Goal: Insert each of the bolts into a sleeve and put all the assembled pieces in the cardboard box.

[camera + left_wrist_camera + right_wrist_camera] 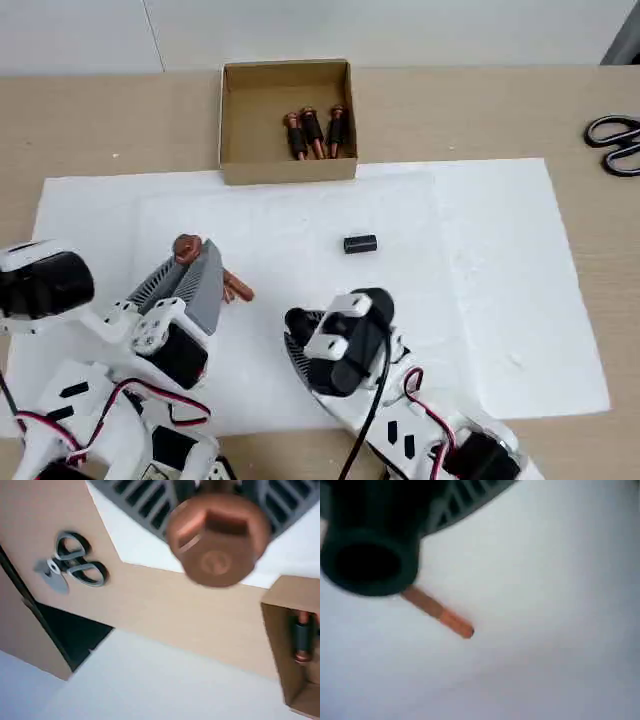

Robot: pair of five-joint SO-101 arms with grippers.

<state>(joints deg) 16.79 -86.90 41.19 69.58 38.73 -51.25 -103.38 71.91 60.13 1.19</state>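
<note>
left gripper (208,270): clamped on bolt (187,248), head at the wrist end, shank poking out over paper (500,300) toward the other arm
right gripper (298,328): closed round held sleeve (367,560), open bore facing the bolt tip, with a gap between them, so not mated yet
step: looks like lining the shank up with the bore
risk 1: in the right wrist view the shank sits off to one side of the bore; a push from there could catch the sleeve rim and twist the bolt in its grip
risk 2: a hard jam could pop either part loose, and it would drop to the paper and roll
risk 3: can't tell how deep the sleeve sits in the jaws; a finger over the far end might stop the bolt short
loose sleeve (360,244): lying on the paper beyond both arms, touching nothing
in the way: loose sleeve is near the line from the grippers to the box, so a low carry could knock it
box (290,170): open, at the far paper edge
pieces (315,132): three side by side in the box, right of middle
scissors (615,143): far right on table (100,120), well apart
</note>
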